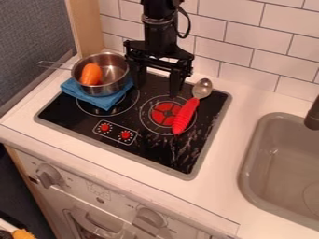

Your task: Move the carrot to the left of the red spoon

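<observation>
At about nine o'clock from the end effector (157,84), I see the carrot (92,74) lying inside the metal pot (113,87), apart from the fingers. Those are spread wide, with nothing held between them, above the far part of the hob (146,151). Beneath the pot is a folded blue cloth (104,101). The spoon's (185,116) red handle points toward seven o'clock on the hob, its bowl toward one.

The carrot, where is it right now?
In the camera view, the carrot is on the picture's left side, inside the silver pot, which sits on the blue cloth at the back of the stove top.
</observation>
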